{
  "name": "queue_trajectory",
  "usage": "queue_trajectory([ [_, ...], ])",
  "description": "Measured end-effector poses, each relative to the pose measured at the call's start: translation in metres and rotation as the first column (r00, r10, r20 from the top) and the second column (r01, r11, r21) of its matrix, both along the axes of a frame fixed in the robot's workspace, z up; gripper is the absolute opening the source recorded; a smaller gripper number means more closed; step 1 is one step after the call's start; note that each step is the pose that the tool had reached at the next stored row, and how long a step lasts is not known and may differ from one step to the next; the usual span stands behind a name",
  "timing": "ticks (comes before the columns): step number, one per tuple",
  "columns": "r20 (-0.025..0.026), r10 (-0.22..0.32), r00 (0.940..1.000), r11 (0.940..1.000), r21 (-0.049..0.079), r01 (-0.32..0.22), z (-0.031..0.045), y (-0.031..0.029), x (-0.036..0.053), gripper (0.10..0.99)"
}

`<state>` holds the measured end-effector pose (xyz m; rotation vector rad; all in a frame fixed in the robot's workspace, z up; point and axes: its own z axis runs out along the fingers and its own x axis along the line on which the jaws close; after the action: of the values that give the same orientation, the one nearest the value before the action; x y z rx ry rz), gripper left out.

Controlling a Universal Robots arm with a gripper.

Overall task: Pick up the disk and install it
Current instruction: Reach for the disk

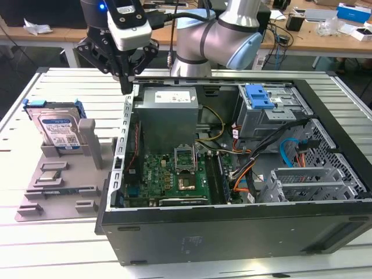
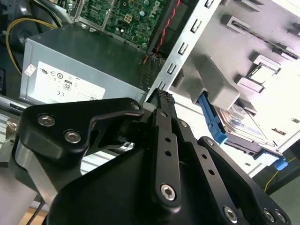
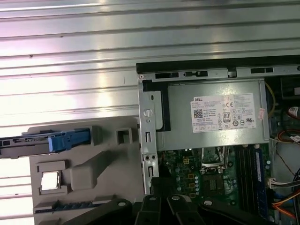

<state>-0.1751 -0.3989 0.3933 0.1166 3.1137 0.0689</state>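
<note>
**Q:** First, where is the disk (image 1: 57, 129)?

**A:** At the middle left of the exterior view. It leans back in a slot of the grey fixture (image 1: 64, 174), label facing out. The upper edge of its blue frame stands clear of the slot, which likely leaves room for a grasp from above. In both wrist views it sits in the same slot (image 2: 241, 119) (image 3: 28, 143), untouched.

**Q:** And the gripper (image 1: 125, 87)?

**A:** At the upper left of the exterior view, to the right of the disk and well apart from it. It hangs over the left wall of the computer case (image 1: 232, 232). The jaws are together with nothing between them; the second wrist view shows the ribbed fingertips (image 2: 164, 96) meeting. The disk is not yet picked up.

**Q:** What lies further right?

**A:** The grey power supply (image 1: 168, 116), just beside the gripper inside the case, then the motherboard (image 1: 174, 174) below it. At the upper right is the drive cage (image 1: 279, 116) with a blue latch (image 1: 258, 96) on top. The case lies open side up, giving access from above.
</note>
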Motion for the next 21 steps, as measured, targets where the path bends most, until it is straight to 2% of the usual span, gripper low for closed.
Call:
queue_trajectory([
  [11,0.0000,0.000,1.0000,1.0000,0.000,0.000,0.0000,0.0000,-0.0213,0.106],
  [15,0.0000,0.000,1.0000,1.0000,0.000,0.000,0.0000,0.0000,-0.0358,0.106],
  [21,-0.0001,0.000,1.0000,1.0000,0.000,0.000,0.0000,0.0000,-0.0484,0.106],
])
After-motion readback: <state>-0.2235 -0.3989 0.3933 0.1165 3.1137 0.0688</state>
